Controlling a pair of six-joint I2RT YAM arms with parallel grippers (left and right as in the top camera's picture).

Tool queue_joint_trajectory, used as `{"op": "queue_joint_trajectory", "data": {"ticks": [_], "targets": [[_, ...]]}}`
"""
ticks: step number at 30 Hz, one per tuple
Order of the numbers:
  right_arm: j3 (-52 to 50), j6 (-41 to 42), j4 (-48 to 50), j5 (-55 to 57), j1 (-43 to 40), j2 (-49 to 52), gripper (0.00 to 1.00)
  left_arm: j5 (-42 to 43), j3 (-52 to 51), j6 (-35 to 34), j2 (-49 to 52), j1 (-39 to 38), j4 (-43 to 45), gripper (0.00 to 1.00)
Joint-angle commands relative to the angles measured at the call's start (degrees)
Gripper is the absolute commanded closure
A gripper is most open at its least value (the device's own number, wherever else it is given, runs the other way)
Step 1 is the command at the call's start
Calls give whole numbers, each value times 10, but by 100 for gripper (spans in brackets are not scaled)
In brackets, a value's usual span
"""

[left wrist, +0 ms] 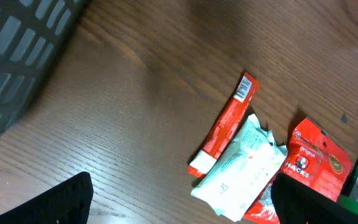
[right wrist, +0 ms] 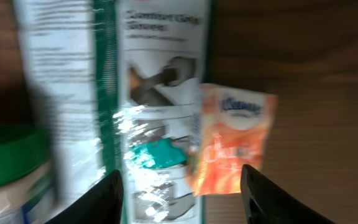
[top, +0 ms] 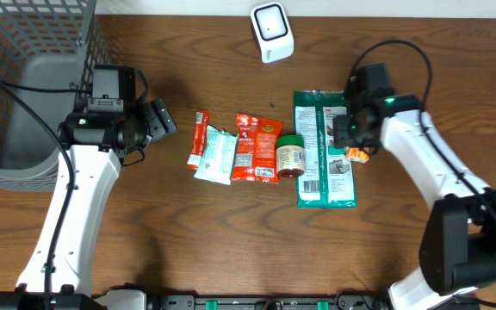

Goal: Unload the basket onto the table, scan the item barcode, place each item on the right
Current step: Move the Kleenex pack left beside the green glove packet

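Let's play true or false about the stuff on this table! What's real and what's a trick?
1. The jar has a green lid. True.
2. The white scanner sits inside the basket. False: it stands on the table, away from the basket.
3. The left gripper is holding a snack. False: its jaws are open and hold nothing.
4. A small orange tissue pack lies by the edge of the big green bag. True.
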Motion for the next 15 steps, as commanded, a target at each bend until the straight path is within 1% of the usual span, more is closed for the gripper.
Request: {"op": "queue_joint_trajectory", "data": {"ticks": [1, 7, 9, 15], "targets": [[-31, 58, 21, 156, 23, -6, 45, -7, 6, 10, 1, 2, -3, 8], [-82, 57, 92, 158, 24, -6, 50, -7, 6, 10, 1, 2, -3, 8], [-99, 55, 120, 157, 24, -6, 53, -7, 6, 10, 1, 2, -3, 8], [-111, 49, 149, 142, 24, -6, 55, -7, 6, 10, 1, 2, -3, 8]]}}
